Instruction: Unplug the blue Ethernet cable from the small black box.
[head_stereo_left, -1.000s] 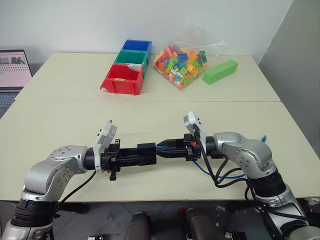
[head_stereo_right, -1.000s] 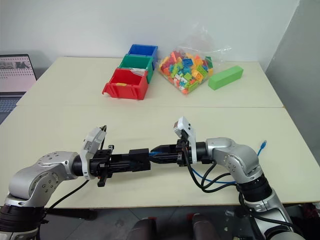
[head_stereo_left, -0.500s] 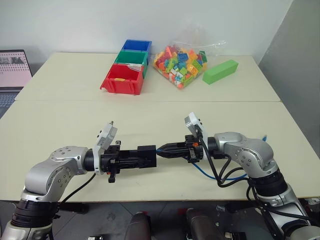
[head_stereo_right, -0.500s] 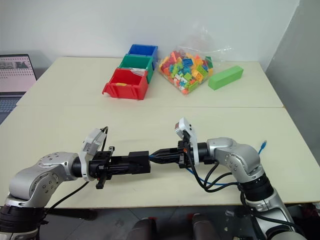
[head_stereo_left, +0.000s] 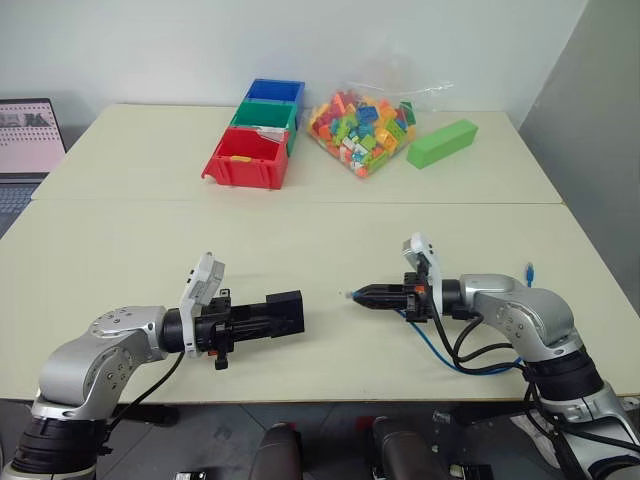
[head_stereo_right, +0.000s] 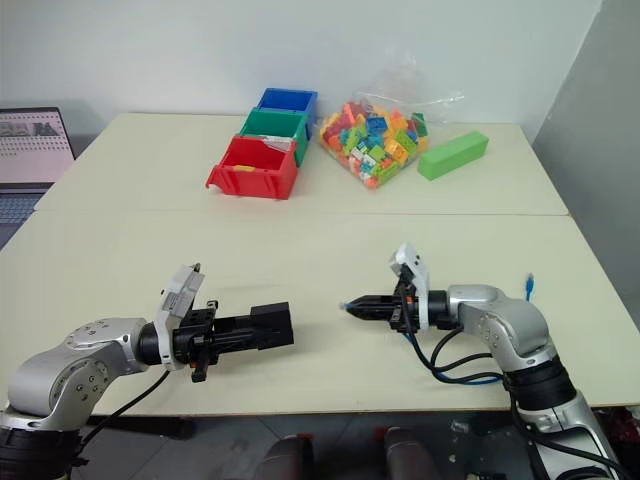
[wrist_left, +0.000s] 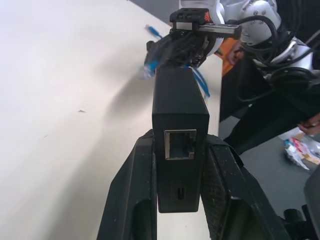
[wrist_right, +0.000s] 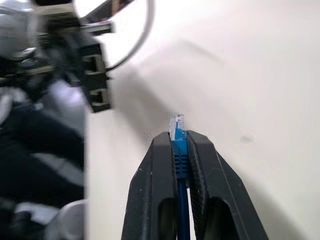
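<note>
My left gripper is shut on the small black box and holds it level just above the table. The box's end port faces the left wrist camera and is empty. My right gripper is shut on the blue Ethernet cable just behind its clear plug. The plug tip points at the box across a short gap and is free of it. The rest of the cable loops under my right arm, and its other end lies near the table's right edge.
Red, green and blue bins stand in a row at the back. Beside them are a bag of coloured bricks and a green block. A laptop sits at the far left.
The right gripper has pulled away to the right with the cable's plug, which has come out of the box. A gap now separates plug and box. The left gripper has barely moved.
</note>
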